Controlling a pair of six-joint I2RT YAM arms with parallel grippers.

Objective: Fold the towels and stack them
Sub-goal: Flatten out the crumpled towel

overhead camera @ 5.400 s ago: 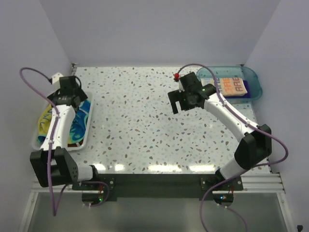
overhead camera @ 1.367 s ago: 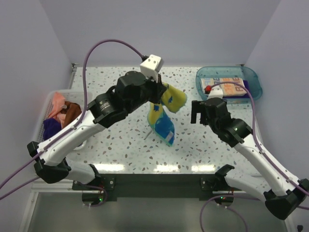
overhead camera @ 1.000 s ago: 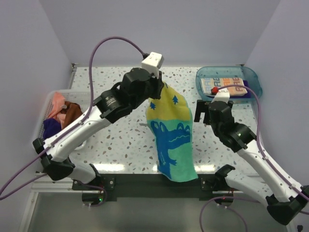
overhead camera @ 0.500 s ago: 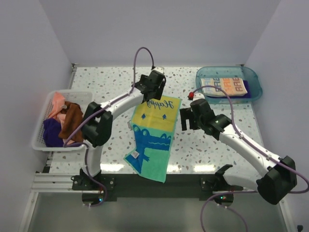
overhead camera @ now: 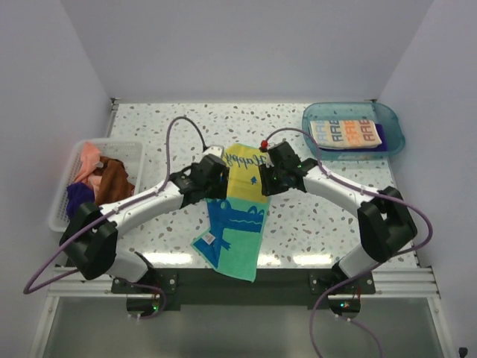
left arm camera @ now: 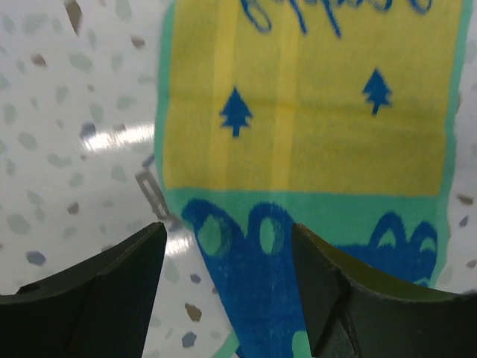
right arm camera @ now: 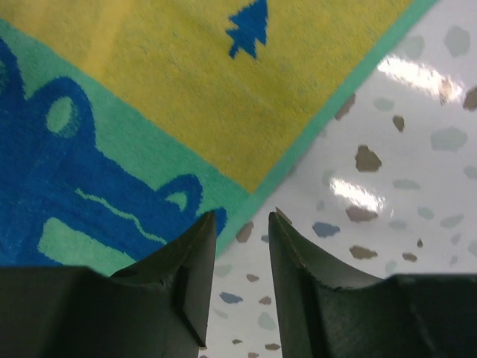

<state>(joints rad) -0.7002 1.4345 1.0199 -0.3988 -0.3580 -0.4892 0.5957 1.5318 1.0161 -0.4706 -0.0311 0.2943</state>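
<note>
Left fingers (overhead camera: 212,180) and right fingers (overhead camera: 274,177) flank the long, soft-piled crocodile towel (overhead camera: 237,212). It lies flat on the speckled surface (overhead camera: 164,127), its low end draped past the near edge. From the left wrist, two blunt black fingers stand wide apart over the towel's left hem and hold nothing; below them are teal pile and the blue crocodile. From the right wrist, the fingers are narrowly parted at the teal hem, with bare surface showing through the slit and nothing between them.
</note>
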